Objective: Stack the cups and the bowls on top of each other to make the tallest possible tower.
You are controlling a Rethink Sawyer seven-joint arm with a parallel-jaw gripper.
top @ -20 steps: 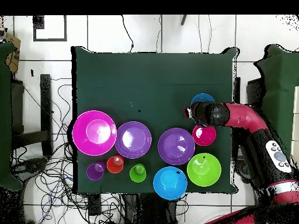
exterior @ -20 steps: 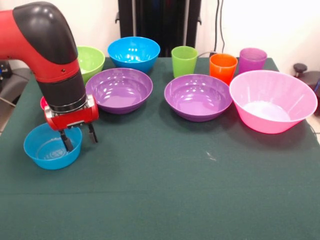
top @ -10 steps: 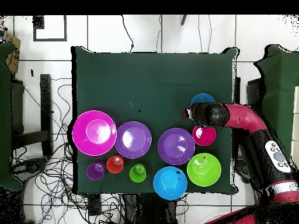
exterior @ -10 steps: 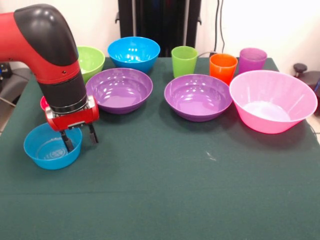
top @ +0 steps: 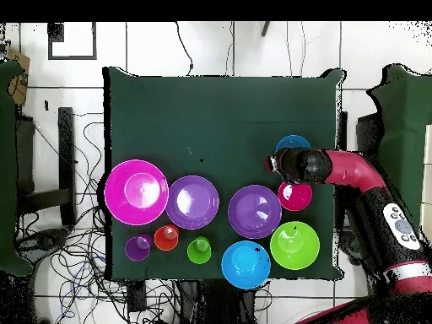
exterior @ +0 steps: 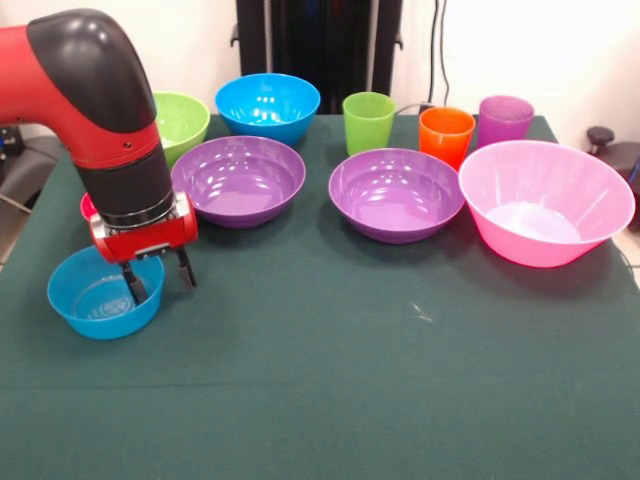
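Observation:
My gripper (exterior: 158,279) hangs open at the left of the table, astride the right rim of a small blue bowl (exterior: 98,302): one finger is inside it, the other outside. Overhead, the gripper (top: 274,162) sits just below that bowl (top: 294,143). A small red bowl (exterior: 87,207) peeks out behind the arm. Further back stand a lime green bowl (exterior: 182,120), a larger blue bowl (exterior: 267,104) and two purple bowls (exterior: 240,180) (exterior: 397,194). The big pink bowl (exterior: 545,202) is at the right. Green (exterior: 368,121), orange (exterior: 446,134) and purple (exterior: 504,119) cups line the back.
The dark green table cloth (exterior: 380,380) is bare across the near half. Overhead, cables (top: 80,253) lie on the floor beside the table, and the arm (top: 354,173) reaches in from the right.

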